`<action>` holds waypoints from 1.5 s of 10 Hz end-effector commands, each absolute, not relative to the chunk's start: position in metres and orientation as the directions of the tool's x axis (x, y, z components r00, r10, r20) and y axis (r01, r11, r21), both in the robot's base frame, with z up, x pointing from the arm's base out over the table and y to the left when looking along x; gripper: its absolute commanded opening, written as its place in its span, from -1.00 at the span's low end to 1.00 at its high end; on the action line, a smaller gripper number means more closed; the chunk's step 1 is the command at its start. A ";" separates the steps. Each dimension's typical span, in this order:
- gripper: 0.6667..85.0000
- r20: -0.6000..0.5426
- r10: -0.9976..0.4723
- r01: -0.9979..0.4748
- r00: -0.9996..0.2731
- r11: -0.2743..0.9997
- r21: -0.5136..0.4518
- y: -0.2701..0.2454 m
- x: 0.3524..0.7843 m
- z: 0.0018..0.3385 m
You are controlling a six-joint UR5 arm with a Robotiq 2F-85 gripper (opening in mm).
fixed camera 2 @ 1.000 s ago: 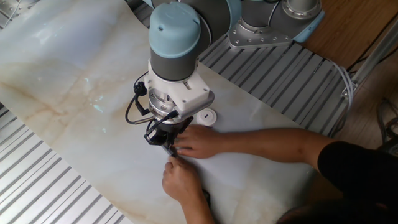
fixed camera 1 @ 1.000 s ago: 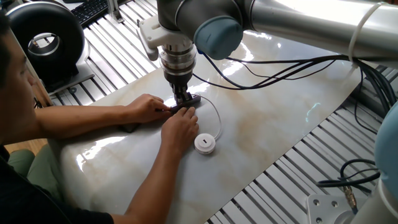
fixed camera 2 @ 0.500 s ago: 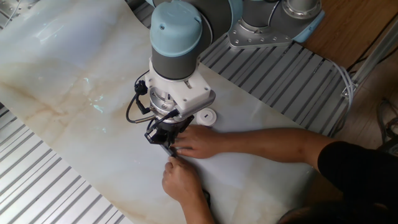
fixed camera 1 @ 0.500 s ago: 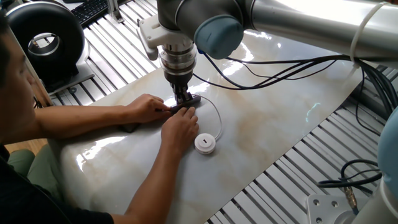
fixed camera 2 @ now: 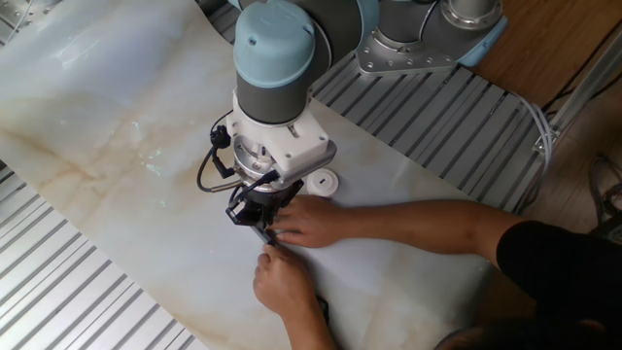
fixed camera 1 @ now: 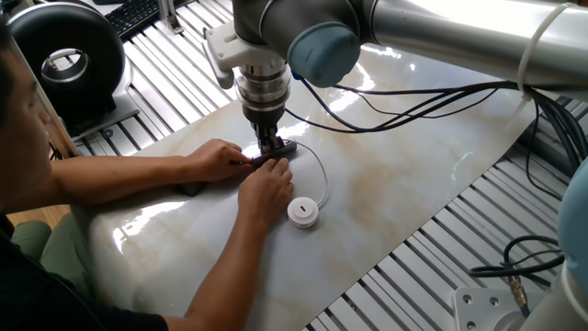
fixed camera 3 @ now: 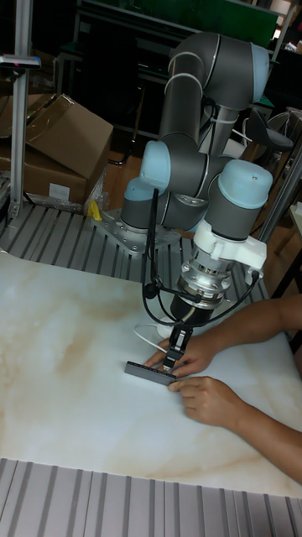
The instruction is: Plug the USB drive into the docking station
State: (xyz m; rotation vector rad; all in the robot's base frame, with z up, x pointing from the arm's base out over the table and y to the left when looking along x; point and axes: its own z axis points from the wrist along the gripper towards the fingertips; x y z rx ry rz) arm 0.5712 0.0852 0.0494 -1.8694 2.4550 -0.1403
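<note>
Gripper (fixed camera 3: 174,356) is hovering over docking station (fixed camera 3: 149,371), fingers' state unclear; hands are steadying it, so descending slowly seems wise

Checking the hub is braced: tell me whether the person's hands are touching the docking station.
Touching. In the tall fixed view, fingers of one hand rest on the far edge of the docking station, and the other hand presses its near end, below the pincer.

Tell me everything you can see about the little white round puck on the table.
The USB drive is a small white round puck, plastic-looking, with a dark mark at the middle of its top. It lies flat on the marble-patterned tabletop, just beside the person's hand but apart from it. A thin white cable loops from it toward the gripper. In the other fixed view the robot's wrist partly hides it.
</note>
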 end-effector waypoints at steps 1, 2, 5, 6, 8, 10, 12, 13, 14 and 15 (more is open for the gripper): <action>-0.98 -0.002 -0.963 -0.958 -0.269 0.268 -0.103 0.086 0.573 0.049; -0.98 -0.003 -0.964 -0.958 -0.267 0.266 -0.105 0.086 0.573 0.049; -0.98 -0.005 -0.964 -0.959 -0.266 0.265 -0.104 0.085 0.573 0.047; -0.98 -0.004 -0.964 -0.959 -0.264 0.263 -0.105 0.084 0.573 0.047; -0.98 0.000 -0.964 -0.959 -0.264 0.263 -0.107 0.085 0.572 0.049; -0.98 0.001 -0.963 -0.958 -0.269 0.267 -0.104 0.085 0.570 0.051; -0.98 -0.012 -0.962 -0.957 -0.273 0.273 -0.096 0.086 0.570 0.051; -0.98 -0.015 -0.961 -0.956 -0.276 0.276 -0.095 0.087 0.571 0.051; -0.98 -0.016 -0.961 -0.956 -0.275 0.275 -0.098 0.087 0.572 0.050; -0.98 -0.017 -0.962 -0.957 -0.273 0.273 -0.101 0.087 0.573 0.050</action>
